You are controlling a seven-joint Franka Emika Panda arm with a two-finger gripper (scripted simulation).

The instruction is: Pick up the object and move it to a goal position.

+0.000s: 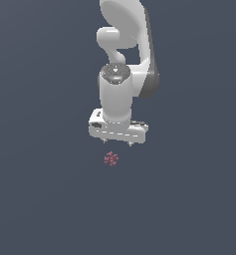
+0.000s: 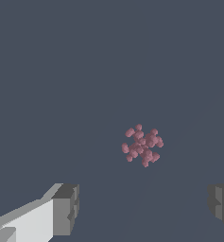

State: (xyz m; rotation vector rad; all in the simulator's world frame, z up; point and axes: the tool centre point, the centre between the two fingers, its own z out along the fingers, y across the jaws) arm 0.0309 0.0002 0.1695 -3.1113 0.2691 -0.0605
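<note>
The object (image 1: pixel 111 159) is a tiny dark red cluster of small beads lying on the flat grey ground. It also shows in the wrist view (image 2: pixel 142 145). My white gripper (image 1: pixel 118 142) hangs a little above and behind it in the exterior view, pointing down. The fingers (image 2: pixel 66 209) are spread wide apart, so the gripper (image 2: pixel 144 208) is open and empty. The object lies apart from both fingers, not between them.
The white arm (image 1: pixel 124 60) rises behind the gripper to the exterior view's top edge. The plain dark grey ground (image 1: pixel 45 199) fills the rest of both views.
</note>
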